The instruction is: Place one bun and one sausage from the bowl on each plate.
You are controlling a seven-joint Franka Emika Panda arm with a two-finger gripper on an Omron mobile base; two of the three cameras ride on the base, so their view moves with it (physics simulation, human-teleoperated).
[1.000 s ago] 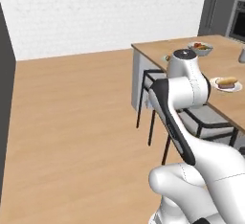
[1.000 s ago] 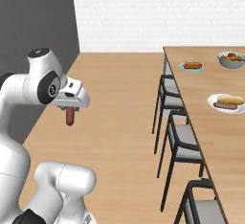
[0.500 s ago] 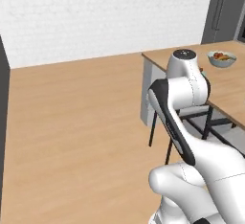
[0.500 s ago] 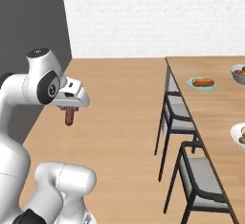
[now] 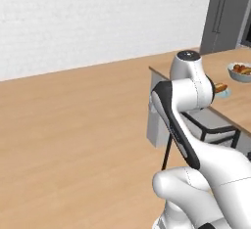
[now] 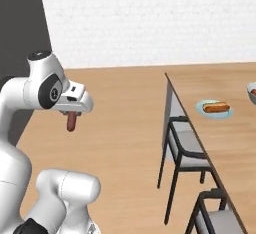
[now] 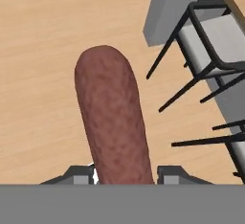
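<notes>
In the right base view, the white arm stands at the left, over open wooden floor [image 6: 125, 123] and well away from the bench [image 6: 225, 138]. Its end effector [image 6: 71, 118] is clenched on a sausage [image 6: 71, 121], which hangs downward from it, dark reddish brown, with its free end pointing at the floor. In the hand view the sausage [image 7: 115, 122] rises between the two dark fingertips [image 7: 174, 174], gripped at its lower end, its rounded tip pointing away from the camera over the floorboards.

Further right in the right base view, dark-framed chairs with grey seats [image 6: 185, 143] are tucked along the near edge of the bench. On the bench top sits the pale blue plate [image 6: 214, 109], and on it lies a bun. At the right edge of that view, the rim of a pale grey fruit bowl [image 6: 251, 91] is cut off by the frame.

In the left base view the arm's shoulder blocks much of the bench; to its right the blue plate [image 5: 224, 93] shows partly behind it with the bun [image 5: 220, 87] on top, and the grey fruit bowl [image 5: 240, 71] with orange and red fruit stands beyond, near a dark grey tall cabinet [image 5: 223, 15] against the white wall.
</notes>
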